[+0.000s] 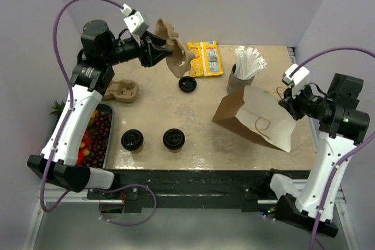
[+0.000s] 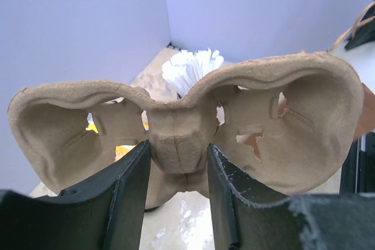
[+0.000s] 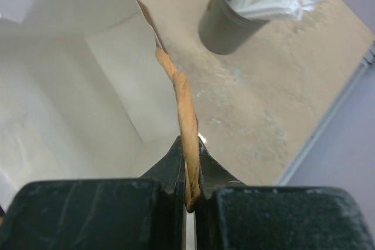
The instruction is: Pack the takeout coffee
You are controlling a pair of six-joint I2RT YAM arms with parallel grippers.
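The left gripper (image 1: 153,48) is clamped on the middle ridge of a moulded cardboard carrier (image 1: 174,48). The carrier is held in the air on edge above the back of the table (image 1: 193,115), a little left of centre, with its long axis across the fingers (image 2: 126,203) and its two hollows turned toward the wrist camera. The right gripper (image 3: 188,182) is pressed together on the twisted paper handle (image 3: 181,103) of a paper bag (image 1: 258,118), brown outside and white inside, whose mouth is turned toward that gripper. The coffee is found near the front edge of the table, well apart from both grippers: a left cup (image 1: 132,140) and a right cup (image 1: 174,139) are stood upright side by side, not touching, with axes vertical and round black lids facing up, so that little of the walls can be seen. One loose black lid (image 1: 187,84) lies just below the held carrier, a second carrier (image 1: 123,91) lies flat at the left, and one grey cup of white straws (image 1: 237,80) stands behind the bag.
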